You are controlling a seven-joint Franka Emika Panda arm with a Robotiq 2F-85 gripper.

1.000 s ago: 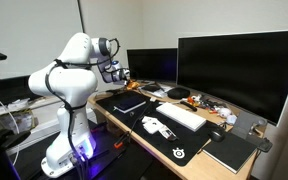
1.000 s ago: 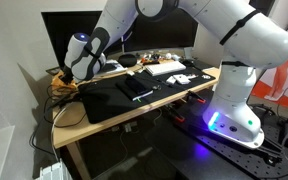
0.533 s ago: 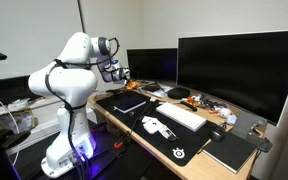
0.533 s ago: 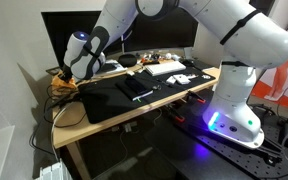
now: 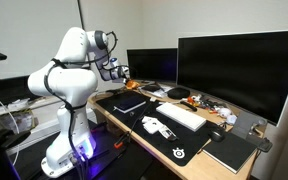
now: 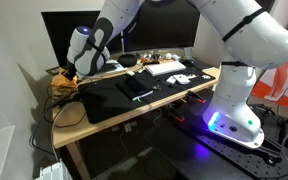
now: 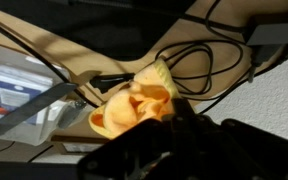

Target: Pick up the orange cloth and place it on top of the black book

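The orange cloth (image 7: 134,105) is bunched at my gripper's (image 7: 169,125) fingertips, above the desk corner with its black cables. The dark fingers look shut on one edge of it. In both exterior views the gripper (image 5: 119,72) (image 6: 80,70) is at the far end of the desk, with the cloth (image 6: 64,82) showing orange beside it. A flat black book (image 5: 130,102) (image 6: 136,88) lies on the black desk mat, a short way from the gripper.
Two monitors (image 5: 239,70) stand along the desk's back. A white keyboard (image 5: 182,116) and a white controller (image 5: 156,126) lie on the mat. Another flat black book-like pad (image 5: 231,152) lies at the other end. Black cables (image 7: 199,65) trail over the wooden desk corner.
The arm's wrist and upper links have risen slightly. The gripper stays at the desk corner with the cloth.
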